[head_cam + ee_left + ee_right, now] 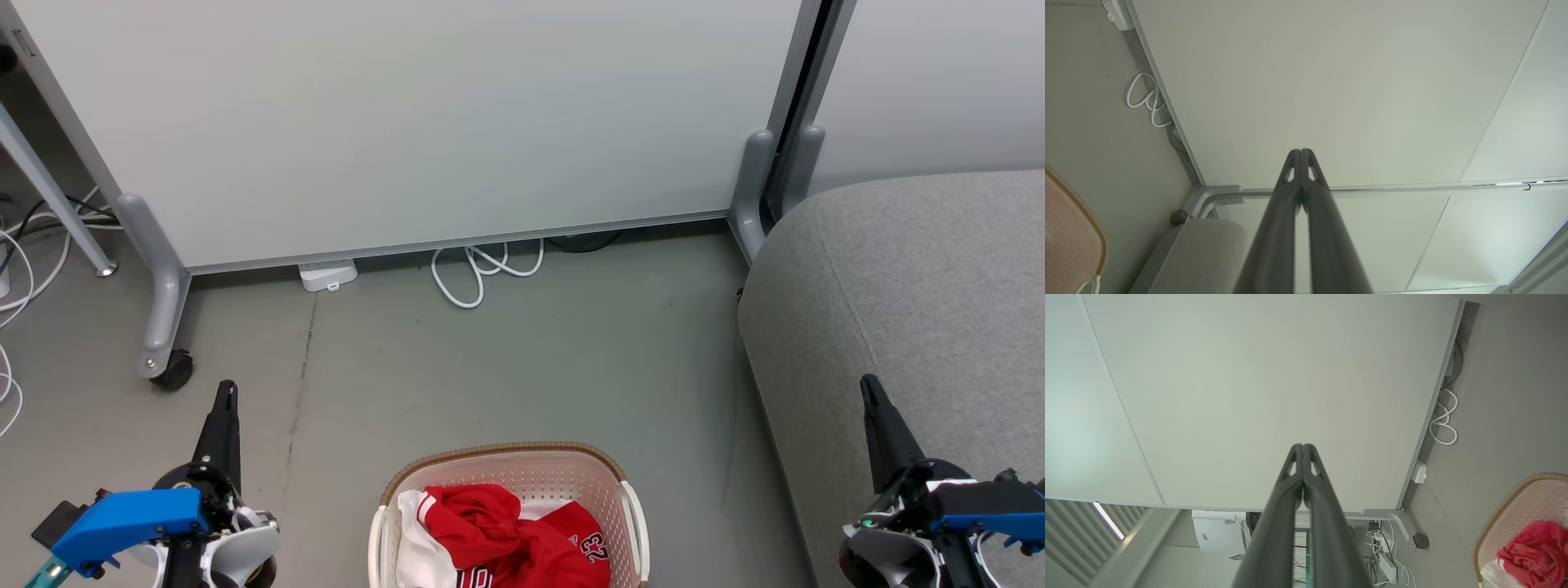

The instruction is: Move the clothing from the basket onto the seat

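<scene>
Clothing, red and white and bunched together, lies heaped in the laundry basket. The basket stands beside the grey sofa, with a strip of floor between them. The left pincer and right pincer hover empty, fingers pressed together. Reaching in like that would only shove the fabric. A shallow pinch could drag the light basket along or drop a garment onto the floor.

We see red and white clothing in a cream basket with brown rim, beside a grey seat.
</scene>
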Available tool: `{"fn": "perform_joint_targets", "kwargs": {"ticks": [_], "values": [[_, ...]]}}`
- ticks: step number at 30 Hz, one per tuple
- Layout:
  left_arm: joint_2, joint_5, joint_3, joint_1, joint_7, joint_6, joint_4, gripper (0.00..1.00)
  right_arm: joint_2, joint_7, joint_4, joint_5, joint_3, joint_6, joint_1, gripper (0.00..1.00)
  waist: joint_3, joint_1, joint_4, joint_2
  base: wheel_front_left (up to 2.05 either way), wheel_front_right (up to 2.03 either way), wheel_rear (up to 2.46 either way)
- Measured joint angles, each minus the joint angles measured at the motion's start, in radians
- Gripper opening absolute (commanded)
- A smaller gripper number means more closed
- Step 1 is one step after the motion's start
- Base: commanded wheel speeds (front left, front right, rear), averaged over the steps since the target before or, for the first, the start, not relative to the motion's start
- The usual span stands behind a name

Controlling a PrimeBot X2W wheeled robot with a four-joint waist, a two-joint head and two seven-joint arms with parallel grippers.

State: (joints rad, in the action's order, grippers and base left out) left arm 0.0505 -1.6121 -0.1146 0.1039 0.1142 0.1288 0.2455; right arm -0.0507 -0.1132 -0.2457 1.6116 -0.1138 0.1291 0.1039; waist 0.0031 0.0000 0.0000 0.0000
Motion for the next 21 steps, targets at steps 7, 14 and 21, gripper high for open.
{"fn": "perform_joint_targets", "kwargs": {"ticks": [7,14,21], "values": [[0.0,0.0,0.0,0.0,0.0,0.0,0.0,0.0,0.0,0.0,0.0,0.0,0.0,0.0,0.0,0.0,0.0,0.0,0.0,0.0,0.0,0.0,0.0],[0.0,0.0,0.0,0.0,0.0,0.0,0.0,0.0,0.0,0.0,0.0,0.0,0.0,0.0,0.0,0.0,0.0,0.0,0.0,0.0,0.0,0.0,0.0],[0.0,0.0,0.0,0.0,0.0,0.0,0.0,0.0,0.0,0.0,0.0,0.0,0.0,0.0,0.0,0.0,0.0,0.0,0.0,0.0,0.0,0.0,0.0]]}}
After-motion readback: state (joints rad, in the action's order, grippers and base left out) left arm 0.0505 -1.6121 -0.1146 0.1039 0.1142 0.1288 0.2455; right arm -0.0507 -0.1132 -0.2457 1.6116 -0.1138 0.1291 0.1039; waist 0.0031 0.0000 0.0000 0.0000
